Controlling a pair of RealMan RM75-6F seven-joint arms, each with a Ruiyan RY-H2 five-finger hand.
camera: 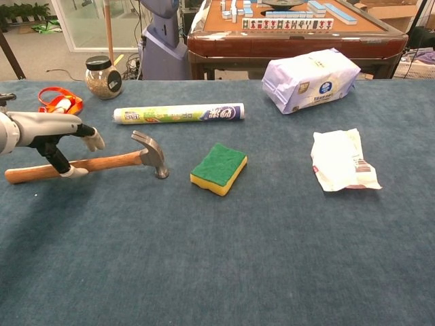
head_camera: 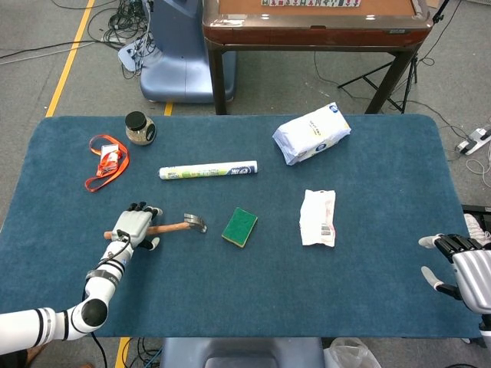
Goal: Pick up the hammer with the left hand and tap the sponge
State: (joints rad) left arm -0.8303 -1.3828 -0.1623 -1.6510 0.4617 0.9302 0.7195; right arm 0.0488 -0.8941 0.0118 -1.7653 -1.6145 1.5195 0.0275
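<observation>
Looking down from the head view, your left hand [head_camera: 135,226] sat over the wooden handle of the hammer [head_camera: 178,226], which lay flat on the blue table [head_camera: 230,299] just left of the green sponge [head_camera: 240,227]. Your right hand [head_camera: 460,264] hovered at the table's right edge, fingers apart, holding nothing.

From the chest view, your left hand [camera: 47,132] had fingers [camera: 92,139] spread above the handle and the thumb touching it, not clenched. You probably needed to grip mid-handle: the steel head looked heavy, the wood stiff and smooth, the sponge [camera: 219,168] soft.
</observation>
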